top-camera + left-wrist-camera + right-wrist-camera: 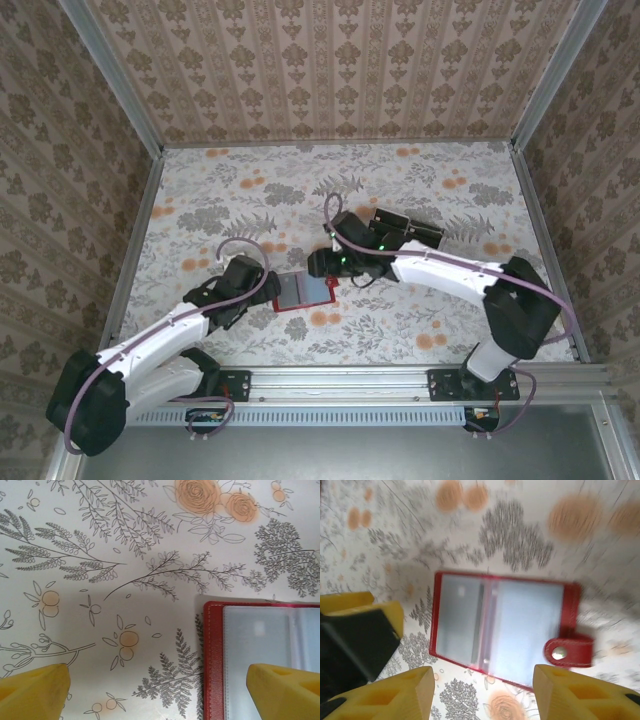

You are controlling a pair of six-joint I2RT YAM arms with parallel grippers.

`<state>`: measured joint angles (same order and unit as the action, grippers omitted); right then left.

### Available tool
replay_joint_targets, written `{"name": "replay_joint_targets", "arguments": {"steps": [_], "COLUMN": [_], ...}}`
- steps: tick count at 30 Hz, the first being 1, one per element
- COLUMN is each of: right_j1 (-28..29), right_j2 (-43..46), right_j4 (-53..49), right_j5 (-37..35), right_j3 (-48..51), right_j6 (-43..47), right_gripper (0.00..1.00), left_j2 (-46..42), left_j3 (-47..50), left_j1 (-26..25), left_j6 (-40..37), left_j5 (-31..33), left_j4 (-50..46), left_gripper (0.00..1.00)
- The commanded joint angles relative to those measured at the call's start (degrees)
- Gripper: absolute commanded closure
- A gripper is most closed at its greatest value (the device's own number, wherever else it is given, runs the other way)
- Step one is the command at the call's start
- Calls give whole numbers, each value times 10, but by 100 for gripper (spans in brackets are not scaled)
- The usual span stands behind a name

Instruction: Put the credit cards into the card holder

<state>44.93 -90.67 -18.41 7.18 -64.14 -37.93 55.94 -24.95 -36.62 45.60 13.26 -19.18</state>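
**mika:** ok so where do we have the card holder (505,625) at the moment?

**jo:** We see it lying flat and open on the floral table (430,190), toward the near middle, with the clear pockets (530,620) facing up. The snap tab (567,652) sticks out flat from one side, undone. We can't tell what's in the pockets, the right wrist view is kinda blurry.

**mika:** and the grippers?

**jo:** In the top view we've got one on each side of it. The left gripper (157,677) sits at the edge away from the tab, fingers spread all the way. One yellow finger (285,690) is over the pocket side and the other is over bare table, so the red border runs between them. We can't tell if it's touching the holder.

**mika:** right one?

**jo:** The right gripper (482,685) hangs above the tab side, fingers partway apart and gripping nothing. We see the holder straight through the gap.

**mika:** anything else on the table?

**jo:** We spot some dark shapes (425,232) just behind the right arm. They're half hidden, so we can't say what they are.
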Motion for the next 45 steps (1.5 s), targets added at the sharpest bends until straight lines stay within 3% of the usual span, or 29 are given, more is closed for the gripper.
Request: {"name": "replay_joint_targets", "arguments": {"steps": [1,9,18,45], "right_j1": [-45,-100,-110,-129], "right_j2": [27,27,-24,-85], "right_j4": [-181,-329,-375,-364], "right_j5": [-79,-296,-392,-349], "right_j3": [-43,-61,-47,-21], "right_j6": [144,272,304,293], "right_gripper": [43,43,44,58], "left_j2": [6,21,29,49], "left_j3": [-23,-46,-56,-53], "left_j1": [6,8,9,15], "left_j6": [-25,-45,-52,-48], "left_j5": [-14,-20,-23,-37], "left_j4": [-6,-20,-22,2], "left_gripper": [0,0,0,0]}}
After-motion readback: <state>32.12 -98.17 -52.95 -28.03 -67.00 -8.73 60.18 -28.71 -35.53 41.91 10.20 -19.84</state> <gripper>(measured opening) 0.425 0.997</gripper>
